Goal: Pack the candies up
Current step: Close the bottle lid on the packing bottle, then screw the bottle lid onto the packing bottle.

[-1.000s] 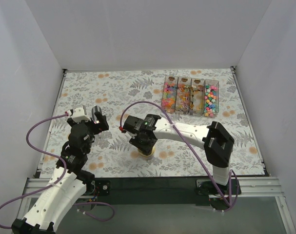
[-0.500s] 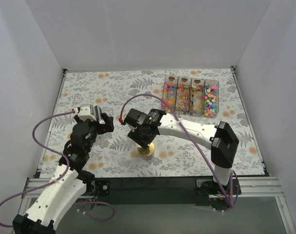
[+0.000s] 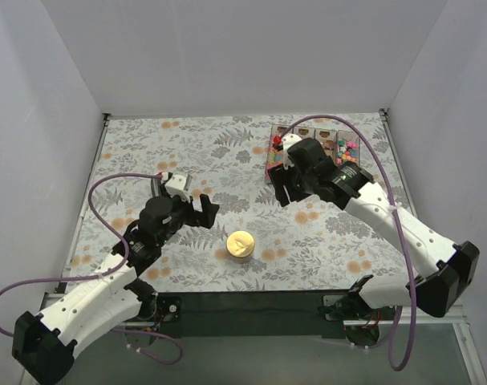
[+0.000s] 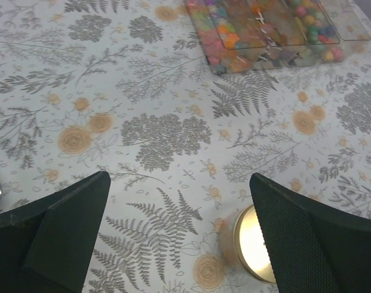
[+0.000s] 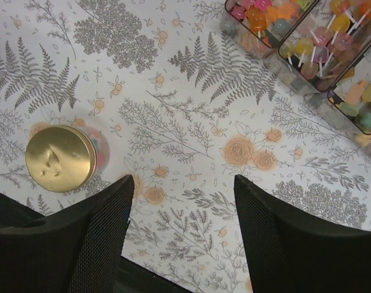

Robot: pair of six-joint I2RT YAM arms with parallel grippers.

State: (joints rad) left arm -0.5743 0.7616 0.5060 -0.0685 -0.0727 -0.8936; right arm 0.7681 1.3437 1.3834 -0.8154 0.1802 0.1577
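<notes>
The candies (image 3: 348, 150) lie in a row of clear trays at the back right, mostly hidden by my right arm in the top view. They show as bright mixed colours in the left wrist view (image 4: 258, 33) and the right wrist view (image 5: 307, 43). A small clear jar with a gold lid (image 3: 241, 244) stands near the front middle, with coloured candies behind its wall (image 5: 101, 145). My right gripper (image 3: 278, 191) hangs open and empty between jar and trays (image 5: 184, 183). My left gripper (image 3: 198, 205) is wide open just left of the jar (image 4: 256, 247), which sits by its right finger (image 4: 313, 238).
A floral cloth with grey ferns and orange blotches (image 3: 147, 152) covers the table. White walls close in the left, back and right sides. A black rail (image 3: 251, 309) runs along the near edge, with purple cables looping over both arms.
My right gripper has let go of the jar, opened wider, and swung up and right toward the trays. My left arm has reached forward and right toward the jar.
</notes>
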